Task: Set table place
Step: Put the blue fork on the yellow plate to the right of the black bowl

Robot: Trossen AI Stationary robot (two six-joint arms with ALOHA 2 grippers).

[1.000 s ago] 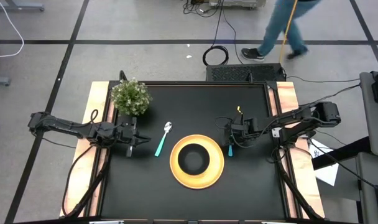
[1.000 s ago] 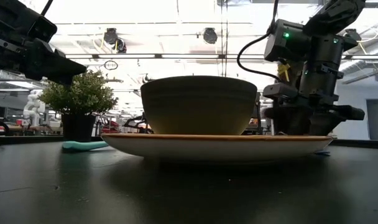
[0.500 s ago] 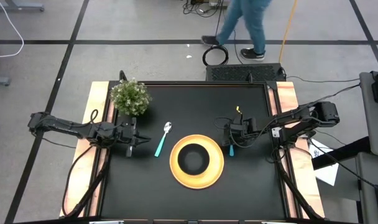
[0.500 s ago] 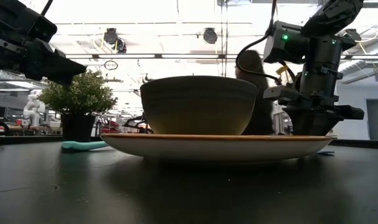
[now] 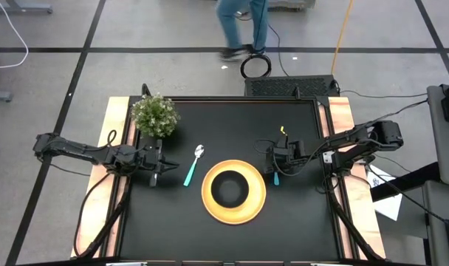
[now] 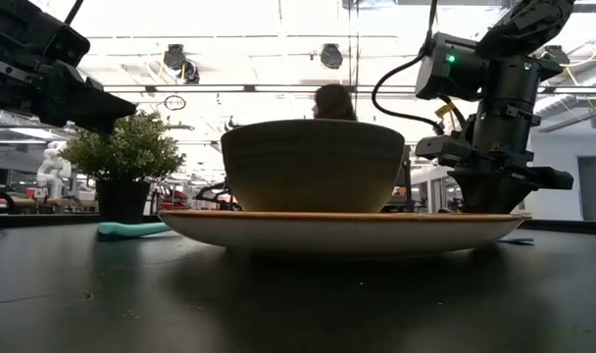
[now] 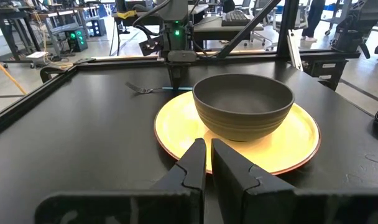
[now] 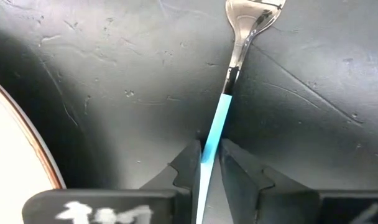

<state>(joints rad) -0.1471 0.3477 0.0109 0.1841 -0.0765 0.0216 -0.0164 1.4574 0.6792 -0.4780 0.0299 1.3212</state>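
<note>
The yellow plate (image 5: 210, 208) lies in the middle of the black table (image 5: 298, 229), with the black bowl (image 5: 228, 188) standing on it. A teal-handled spoon (image 5: 192, 166) lies flat to the plate's left. To the plate's right the teal-handled fork (image 8: 225, 102) lies flat, tines toward the far edge. My right gripper (image 8: 209, 150) points steeply down over the fork and is shut on its handle. My left gripper (image 7: 207, 144) waits shut near the left edge, level and aimed at the plate, touching nothing. My right gripper pinches the fork's teal handle (image 8: 214, 134) between its two fingers (image 8: 190, 160), partway along the teal stretch. The fingers come from above, pointing steeply down, and lie across the handle. The fork lies flat on the table, its metal head (image 8: 254, 15) pointing away from the fingers.
A small green potted plant (image 5: 156, 116) stands at the table's far left corner. Wooden strips (image 5: 341, 118) run along both short sides. A person (image 5: 235, 22) walks on the floor beyond the far edge. Bare black table (image 5: 232, 244) lies near the front edge.
My right gripper has stayed over the fork and shut its fingers onto the teal handle. The fork has shifted slightly. The person beyond the far edge has walked toward the left.
</note>
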